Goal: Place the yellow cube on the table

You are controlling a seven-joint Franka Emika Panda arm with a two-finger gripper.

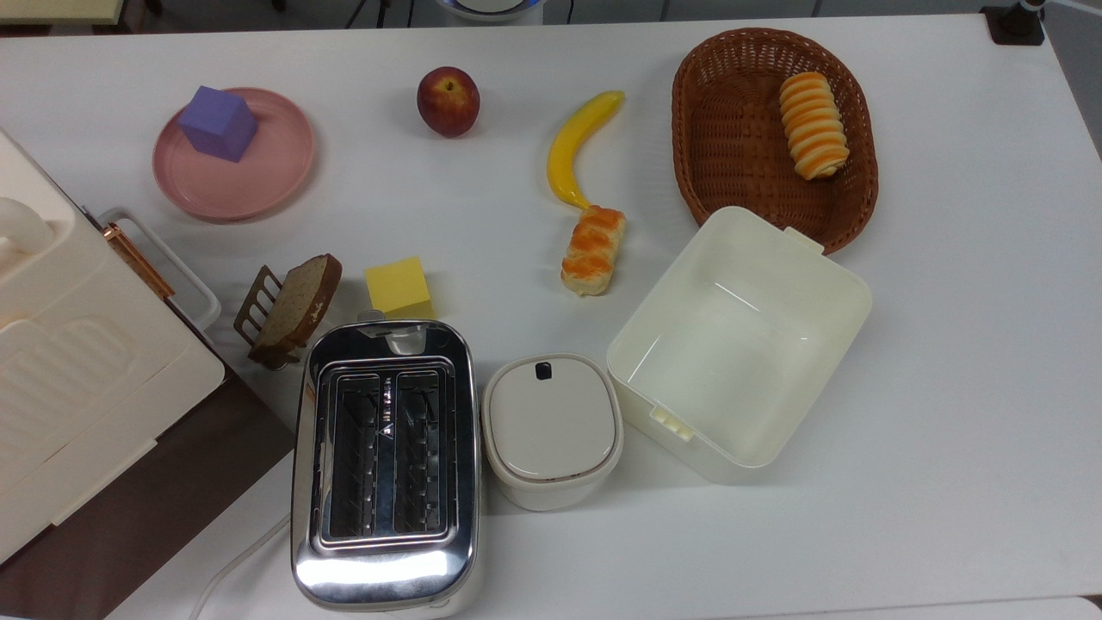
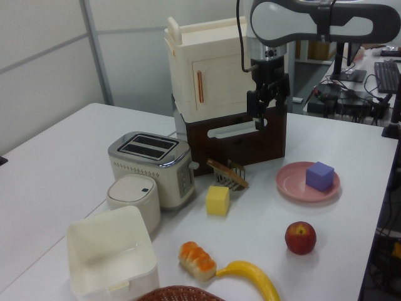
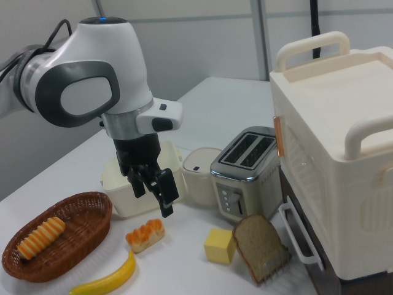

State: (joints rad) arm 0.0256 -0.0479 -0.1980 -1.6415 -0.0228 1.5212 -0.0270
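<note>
- The yellow cube [image 1: 398, 287] sits flat on the white bench [image 1: 947, 344], just beside the near end of a silver toaster [image 1: 385, 461] and close to a slice of bread in a small rack [image 1: 288, 307]
- In the left view the end effector [image 2: 262, 113] hangs in the air well above and behind the yellow cube [image 2: 217, 200], in front of a cream cabinet [image 2: 210, 69] on a brown base
- In the right view the end effector [image 3: 151, 184] has its two dark fingers parted with nothing between them, well apart from the yellow cube [image 3: 220, 245]
- The bench is smooth and white; on it also stand a pink plate [image 1: 258, 181] bearing a purple cube [image 1: 218, 122], an apple [image 1: 448, 100], a banana [image 1: 581, 142], a bread roll [image 1: 593, 248], a wicker basket [image 1: 732, 146] holding another roll, an open cream box [image 1: 654, 344] and a lidded white pot [image 1: 551, 428]
- Behind the bench in the left view are pale wall panels and, at the left view's right, a desk crowded with equipment
</note>
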